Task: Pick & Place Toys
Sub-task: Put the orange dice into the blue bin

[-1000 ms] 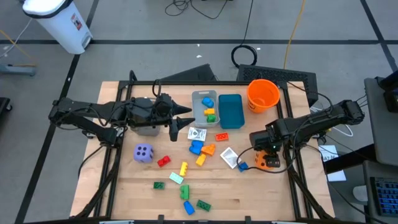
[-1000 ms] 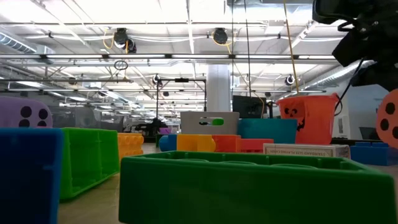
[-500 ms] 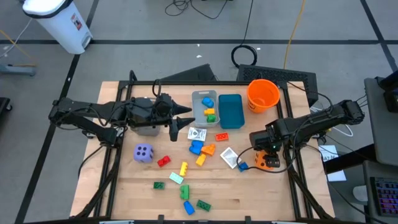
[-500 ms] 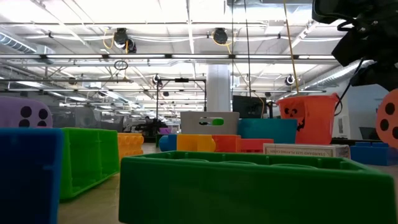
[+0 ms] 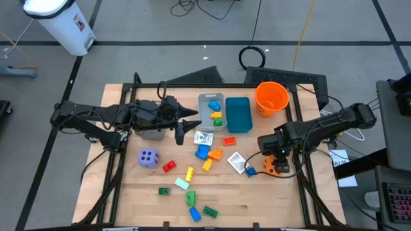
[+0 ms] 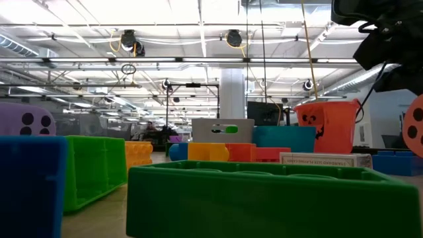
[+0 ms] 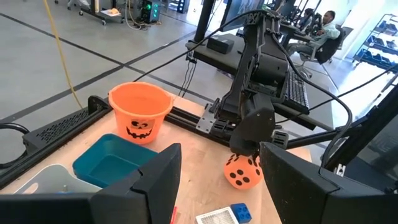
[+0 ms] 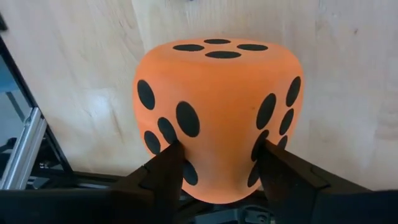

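An orange black-dotted die (image 5: 277,166) sits at the table's right side, and my right gripper (image 5: 276,158) comes down on it from above and is shut on it. The same die shows in the left wrist view (image 7: 241,172) and at the low view's right edge (image 6: 416,129). My left gripper (image 5: 188,125) hovers open above the table, left of the grey bin (image 5: 204,101), holding nothing. A purple die (image 5: 148,158), several small coloured bricks (image 5: 190,173) and two white packets (image 5: 203,138) lie on the tabletop. My right gripper pinches the orange die by two adjacent side faces, one finger (image 8: 166,171) on one face (image 8: 163,127) and the other finger (image 8: 277,171) on the face next to it. The fingers point steeply down. The die appears to sit on the tabletop.
The grey bin holds a few bricks; a teal bin (image 5: 237,114) stands beside it and an orange bucket (image 5: 271,97) at the far right. A blue brick (image 5: 251,172) and a packet (image 5: 236,162) lie just left of the orange die. People sit beyond the table.
The orange die has shifted slightly toward the table's right edge, as its edge in the low view shows. Both arms have kept still.
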### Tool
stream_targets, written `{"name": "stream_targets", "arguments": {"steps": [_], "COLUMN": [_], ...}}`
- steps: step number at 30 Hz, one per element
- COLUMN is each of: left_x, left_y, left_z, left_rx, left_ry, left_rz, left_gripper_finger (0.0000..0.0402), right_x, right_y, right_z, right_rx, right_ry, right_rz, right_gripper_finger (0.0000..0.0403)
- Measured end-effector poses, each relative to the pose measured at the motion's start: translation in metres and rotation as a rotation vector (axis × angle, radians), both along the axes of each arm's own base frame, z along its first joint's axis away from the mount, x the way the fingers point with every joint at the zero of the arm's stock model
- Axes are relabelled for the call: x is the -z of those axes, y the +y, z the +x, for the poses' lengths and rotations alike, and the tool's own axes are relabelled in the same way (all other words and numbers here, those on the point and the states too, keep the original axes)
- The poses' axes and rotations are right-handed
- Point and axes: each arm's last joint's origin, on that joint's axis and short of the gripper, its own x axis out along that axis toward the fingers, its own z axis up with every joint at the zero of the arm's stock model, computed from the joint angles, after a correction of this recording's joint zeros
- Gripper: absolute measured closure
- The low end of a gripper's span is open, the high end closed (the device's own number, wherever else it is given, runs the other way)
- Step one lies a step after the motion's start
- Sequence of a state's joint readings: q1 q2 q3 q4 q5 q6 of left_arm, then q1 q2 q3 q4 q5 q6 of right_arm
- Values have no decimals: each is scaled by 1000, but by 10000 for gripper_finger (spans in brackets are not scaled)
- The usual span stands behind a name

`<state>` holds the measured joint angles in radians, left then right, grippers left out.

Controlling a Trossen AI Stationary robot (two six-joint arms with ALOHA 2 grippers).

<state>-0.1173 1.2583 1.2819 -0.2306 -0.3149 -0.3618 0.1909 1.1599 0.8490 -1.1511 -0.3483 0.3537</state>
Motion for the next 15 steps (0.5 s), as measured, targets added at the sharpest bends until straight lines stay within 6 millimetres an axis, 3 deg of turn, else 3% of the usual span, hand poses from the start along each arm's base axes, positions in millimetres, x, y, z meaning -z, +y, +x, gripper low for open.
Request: {"name": "stream_targets", "arguments": {"steps": [6, 15], "left_x": [0, 0], "left_y": [0, 0], "left_z": [0, 0], "left_rx": [0, 1], "left_ry": [0, 1], "left_rz": [0, 4], "left_gripper_finger": [174, 174], "right_x": [-3, -26], "right_y": [-8, -22], "right_z": [3, 15], "right_rx": [51, 80], "right_ry": [-1, -115], "right_rz": [51, 54], "right_gripper_finger": [250, 251]}}
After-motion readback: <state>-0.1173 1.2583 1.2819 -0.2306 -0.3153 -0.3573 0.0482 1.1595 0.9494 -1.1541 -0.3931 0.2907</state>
